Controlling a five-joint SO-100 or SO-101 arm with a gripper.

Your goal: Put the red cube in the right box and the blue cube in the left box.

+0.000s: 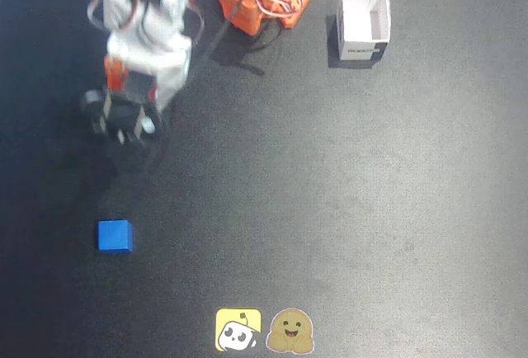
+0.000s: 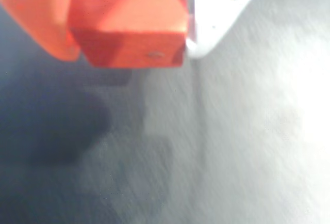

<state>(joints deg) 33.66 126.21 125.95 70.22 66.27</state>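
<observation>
Red cube (image 2: 129, 22) being pinched in the claw (image 2: 131, 43)

In the wrist view an orange finger (image 2: 36, 17) and a white finger (image 2: 221, 12) are squeezing it above the dark table (image 1: 330, 209); the blue cube (image 1: 115, 236) is lying near the fixed view's lower left, the white box (image 1: 364, 24) standing upper right.

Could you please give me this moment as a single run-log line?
gripper: shut on red cube, above table | blue cube: loose on table | white box: empty, upright

Your gripper (image 1: 124, 123) at upper left in the fixed view, cube (image 2: 129, 25) between its fingers, other cube (image 1: 115, 236) below it on the bench (image 1: 330, 209), box (image 1: 364, 24) upper right.
</observation>
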